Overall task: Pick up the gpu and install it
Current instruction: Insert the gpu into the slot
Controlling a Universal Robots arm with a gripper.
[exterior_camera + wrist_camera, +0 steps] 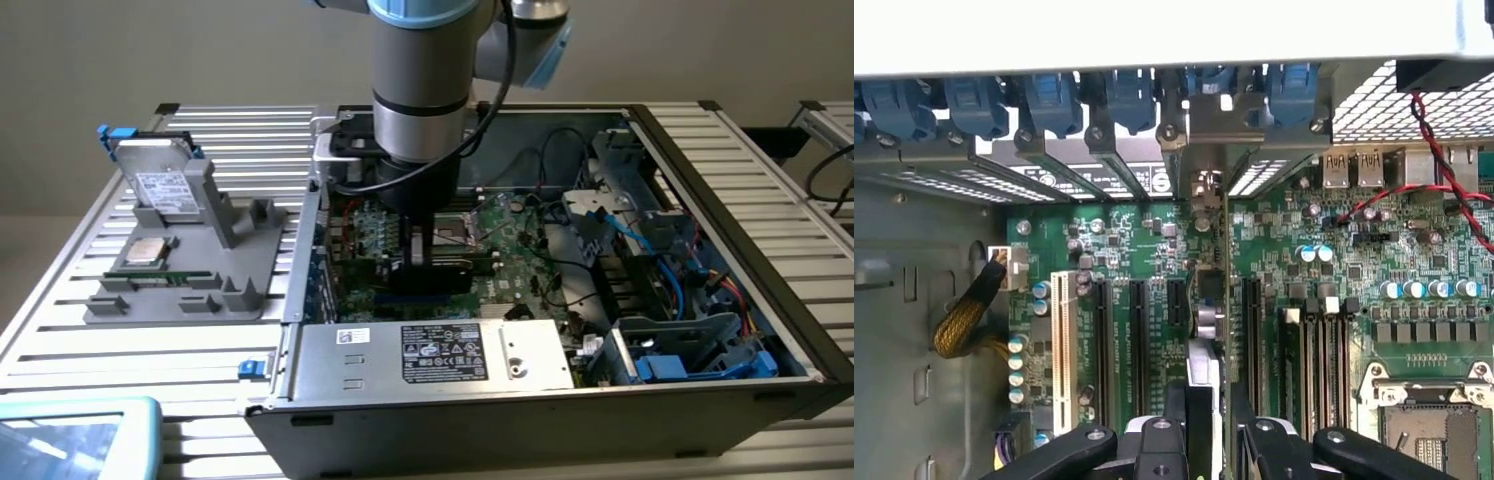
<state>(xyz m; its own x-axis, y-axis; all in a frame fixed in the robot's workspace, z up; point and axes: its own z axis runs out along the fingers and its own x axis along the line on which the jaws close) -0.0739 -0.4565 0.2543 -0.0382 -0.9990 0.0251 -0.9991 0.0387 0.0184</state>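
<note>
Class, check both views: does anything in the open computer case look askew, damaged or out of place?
Nothing stands out: the gpu sits upright in the gripper, parallel to the motherboard slots.

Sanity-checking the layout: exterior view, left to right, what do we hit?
hard drive → gripper, shut on the gpu → blue plastic part inside the case

The arm (pixel 420 80) runs off the exterior view's top edge; gpu (pixel 1226 300) edge-on in the wrist view, both faces hidden; power supply label (pixel 445 352) print too small to read; blue-rimmed thing (pixel 80 440) cut off, lower left.
</note>
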